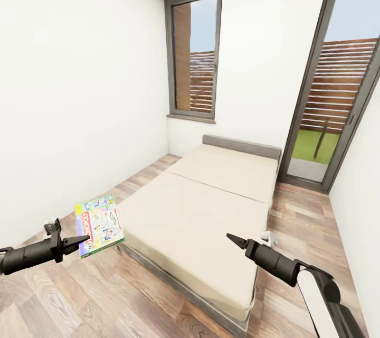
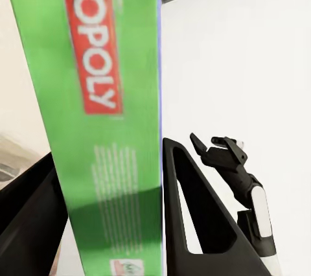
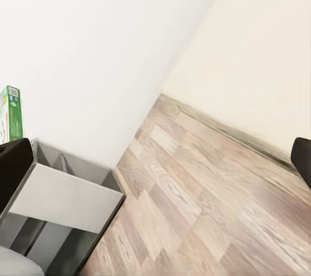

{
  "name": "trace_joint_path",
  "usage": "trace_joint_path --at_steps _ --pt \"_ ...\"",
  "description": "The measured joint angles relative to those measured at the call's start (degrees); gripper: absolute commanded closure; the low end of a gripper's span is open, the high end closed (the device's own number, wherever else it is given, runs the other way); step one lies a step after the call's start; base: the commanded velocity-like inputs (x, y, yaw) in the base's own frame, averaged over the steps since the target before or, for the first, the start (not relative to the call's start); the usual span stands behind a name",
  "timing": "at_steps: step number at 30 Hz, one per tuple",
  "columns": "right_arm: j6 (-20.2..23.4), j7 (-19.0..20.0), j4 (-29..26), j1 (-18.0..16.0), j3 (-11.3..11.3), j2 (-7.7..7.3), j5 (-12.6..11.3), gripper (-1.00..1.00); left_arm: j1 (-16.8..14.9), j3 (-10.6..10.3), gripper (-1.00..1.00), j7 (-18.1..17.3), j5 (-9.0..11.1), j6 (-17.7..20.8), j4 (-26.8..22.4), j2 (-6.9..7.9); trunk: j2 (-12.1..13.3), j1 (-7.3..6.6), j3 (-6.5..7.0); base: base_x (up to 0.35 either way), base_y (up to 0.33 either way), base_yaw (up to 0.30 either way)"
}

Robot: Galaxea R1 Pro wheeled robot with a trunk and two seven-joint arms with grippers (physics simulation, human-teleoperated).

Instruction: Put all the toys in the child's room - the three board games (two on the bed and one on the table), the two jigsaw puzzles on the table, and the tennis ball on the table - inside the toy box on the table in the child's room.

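A green Monopoly board game box (image 1: 100,225) hangs above the wooden floor beside the bed's near left corner, with my left gripper (image 1: 82,241) shut on its lower edge. In the left wrist view the box (image 2: 107,114) stands between the two black fingers (image 2: 194,224). My right gripper (image 1: 236,240) hovers over the near right part of the bed, open and holding nothing; its fingers (image 3: 14,172) stand wide apart in the right wrist view. The box's green edge (image 3: 11,113) shows there too. The table, toy box, puzzles and tennis ball are out of view.
A low beige bed (image 1: 211,206) with a grey headboard fills the room's middle. White walls close in left and right. A window (image 1: 195,53) and a glass door (image 1: 338,95) are at the back. A grey boxy structure (image 3: 61,201) sits on the floor.
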Motion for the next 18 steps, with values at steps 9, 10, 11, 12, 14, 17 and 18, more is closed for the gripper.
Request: trace_joint_path --at_steps 9,10,11,12,14,17,18 --pt "0.0 -0.1 0.0 0.0 0.0 0.05 0.0 -1.00 0.0 0.0 1.00 0.0 0.0 0.0 0.0 0.00 3.6 -1.98 2.06 0.000 0.000 0.254" --pt "0.0 -0.1 0.0 0.0 0.0 0.03 0.0 -1.00 0.0 0.0 1.00 0.0 0.0 0.0 0.0 -0.02 4.0 -2.20 2.28 0.000 0.000 0.256" --pt "0.0 -0.1 0.0 0.0 0.0 0.03 0.0 -1.00 0.0 0.0 1.00 0.0 0.0 0.0 0.0 -0.04 4.4 -2.42 2.51 0.000 0.000 0.257" --pt "0.0 -0.1 0.0 0.0 0.0 0.07 0.0 -1.00 0.0 0.0 1.00 0.0 0.0 0.0 0.0 -0.05 4.8 -2.64 2.74 0.000 0.000 0.258" --pt "0.0 -0.1 0.0 0.0 0.0 0.11 0.0 -1.00 0.0 0.0 1.00 0.0 0.0 0.0 0.0 -0.05 5.6 -3.08 3.19 0.000 0.000 0.260" --pt "0.0 -0.1 0.0 0.0 0.0 0.11 0.0 -1.00 0.0 -0.1 1.00 0.0 0.0 0.0 0.0 -0.06 6.8 -3.74 3.87 0.000 0.000 0.263" --pt "0.0 -0.1 0.0 0.0 0.0 0.12 0.0 -1.00 0.0 -0.1 1.00 0.0 0.0 0.0 0.0 -0.07 7.2 -3.96 4.09 0.000 0.000 0.265"
